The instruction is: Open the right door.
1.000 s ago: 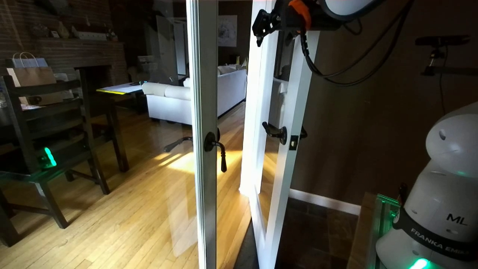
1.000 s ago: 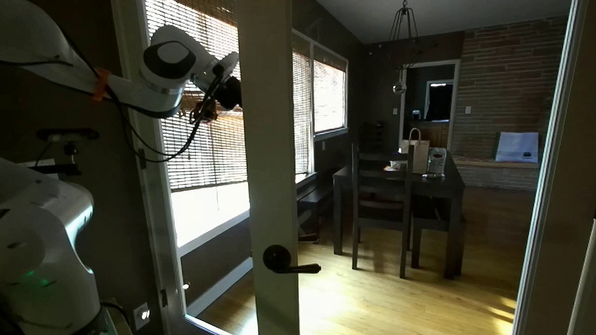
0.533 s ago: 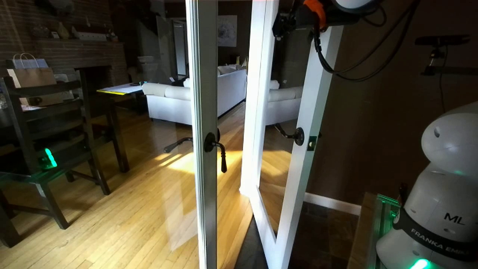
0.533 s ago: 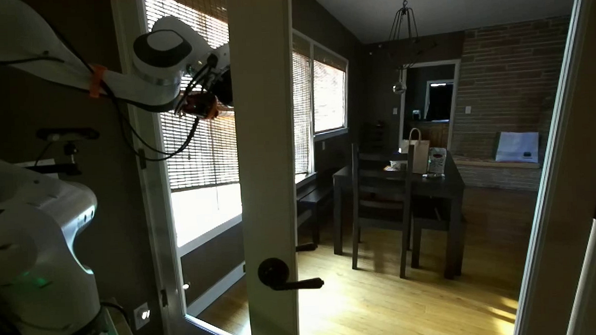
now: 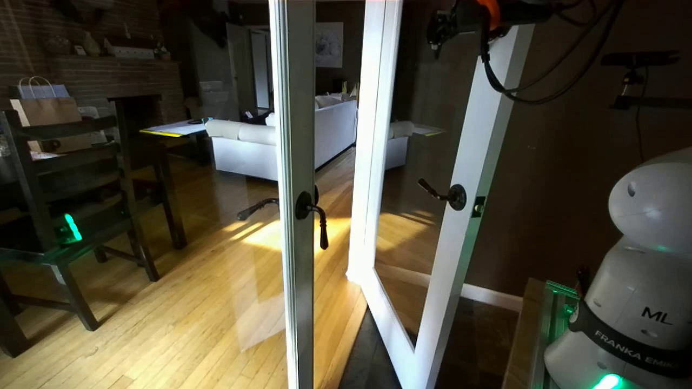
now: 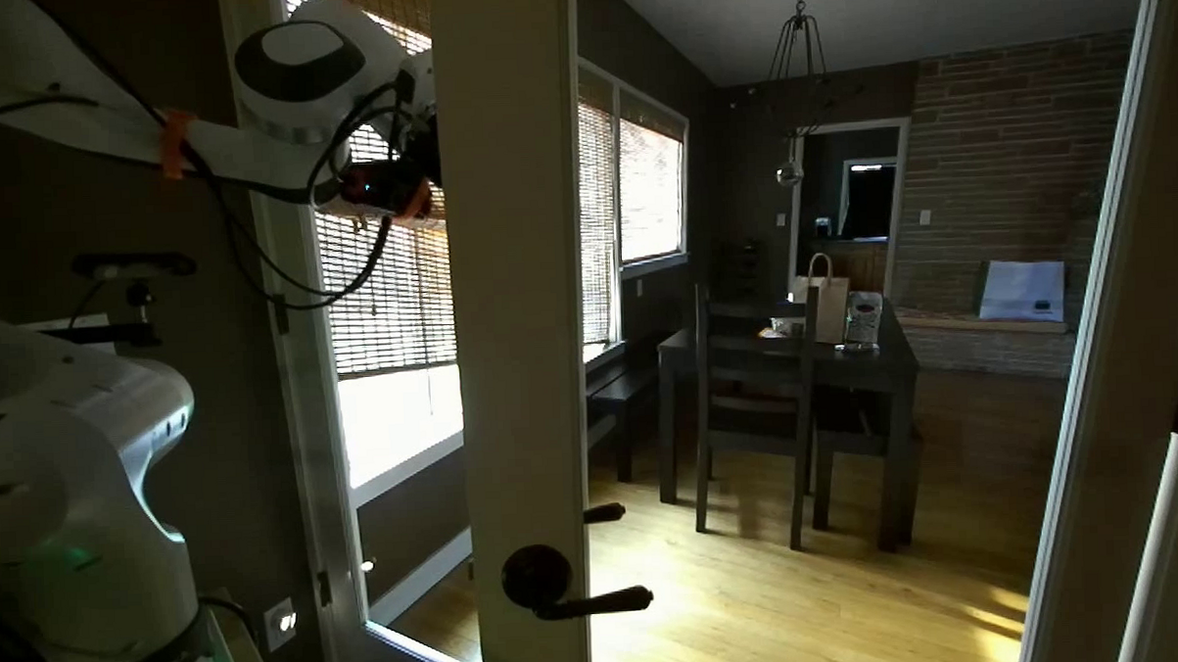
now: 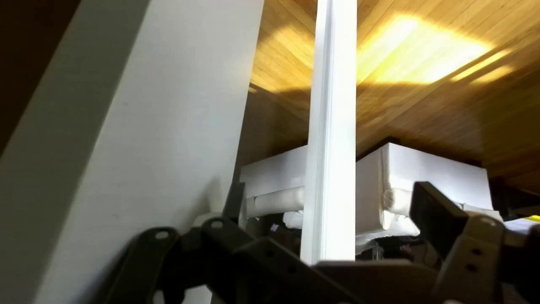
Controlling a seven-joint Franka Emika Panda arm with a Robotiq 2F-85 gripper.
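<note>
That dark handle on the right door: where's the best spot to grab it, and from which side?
Probably the lever, toward its free end rather than at the round plate. Come from the side facing the other door, straight toward the glass, fingers above and below. The lever reaches sideways from the plate, over the glass, apparently clear of it.

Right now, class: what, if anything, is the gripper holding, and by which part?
Nothing is held: the wrist view shows the gripper open, its fingers apart.
</note>
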